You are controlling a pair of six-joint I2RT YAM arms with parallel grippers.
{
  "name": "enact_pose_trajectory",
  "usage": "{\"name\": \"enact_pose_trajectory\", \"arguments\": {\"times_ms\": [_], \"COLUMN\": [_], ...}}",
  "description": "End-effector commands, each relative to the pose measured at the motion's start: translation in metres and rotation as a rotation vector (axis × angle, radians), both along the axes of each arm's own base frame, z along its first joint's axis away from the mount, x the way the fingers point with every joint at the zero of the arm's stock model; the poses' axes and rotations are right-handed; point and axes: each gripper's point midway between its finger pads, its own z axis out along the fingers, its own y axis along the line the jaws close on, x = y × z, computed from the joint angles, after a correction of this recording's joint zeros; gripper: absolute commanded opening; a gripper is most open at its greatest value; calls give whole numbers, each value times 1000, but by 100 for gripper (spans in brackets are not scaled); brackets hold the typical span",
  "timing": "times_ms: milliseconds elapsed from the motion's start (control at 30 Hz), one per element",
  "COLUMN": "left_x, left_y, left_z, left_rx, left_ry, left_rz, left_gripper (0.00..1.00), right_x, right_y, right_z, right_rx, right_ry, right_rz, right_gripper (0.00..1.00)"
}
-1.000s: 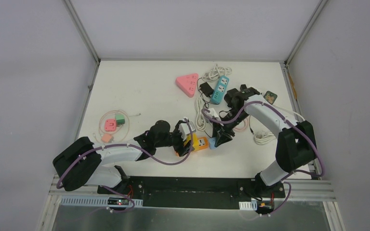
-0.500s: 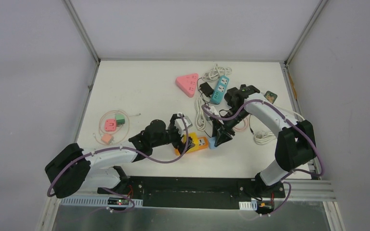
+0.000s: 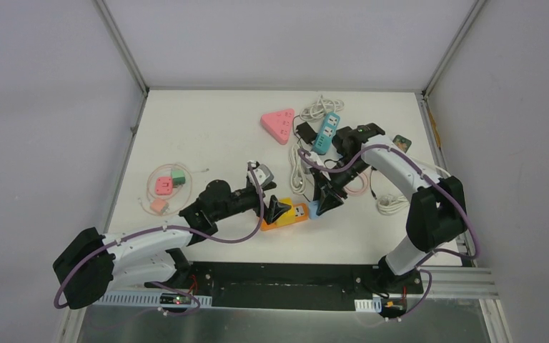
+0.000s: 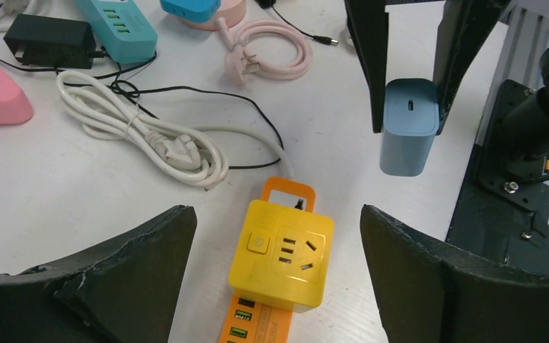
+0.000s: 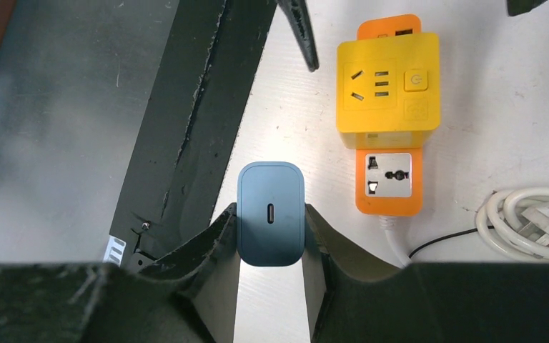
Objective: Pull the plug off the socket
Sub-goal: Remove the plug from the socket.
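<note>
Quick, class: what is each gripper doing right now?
Left gripper: open, holding nothing, over the yellow socket.
Right gripper: shut on the blue charger plug.

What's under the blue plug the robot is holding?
Only white table shows around the plug, which is pinched by the right fingers. The plug itself covers its bottom face, any pins, and the spot right beneath it.
</note>
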Motion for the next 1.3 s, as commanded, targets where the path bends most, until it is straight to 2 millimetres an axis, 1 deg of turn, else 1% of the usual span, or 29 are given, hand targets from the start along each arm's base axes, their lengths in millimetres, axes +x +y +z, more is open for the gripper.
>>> {"name": "enact_pose_trajectory", "arguments": {"times_ms": [0,100,233,400,533,633,867,933,1133,1167,1233,1267], "left_x": [-6,-5,-5,-7,-13,-16,-16,-14,-15,-15,-15,-15], "left_y": [-12,-18,-30,-45,-54,-58,-65,-67,-75,-75,-76,-76], "left_z": [26,32,32,30,34,36,39,38,32,32,30,30], "left_rx": [-119,-149,-169,-213,-242,-258,-287,-290,-282,-280,-274,-271], "left_ry": [31,72,118,154,165,172,193,201,229,232,240,243], "left_rz": [-52,-59,-95,-154,-214,-242,-268,-271,-300,-304,-309,-313], "left_gripper": [86,81,71,70,70,70,70,68,54,48,33,30], "right_x": [5,7,10,13,15,17,20,20,19,19,20,20], "right_y": [12,15,19,21,20,20,19,19,19,19,19,19], "right_z": [20,24,33,38,38,38,38,39,39,39,39,39], "right_rx": [60,67,86,100,99,100,105,107,109,109,108,108], "right_ry": [49,96,168,233,264,269,280,282,278,278,277,277], "right_rz": [-40,-65,-94,-113,-119,-128,-143,-143,-143,-142,-144,-144], "right_gripper": [0,0,0,0,0,0,0,0,0,0,0,0]}}
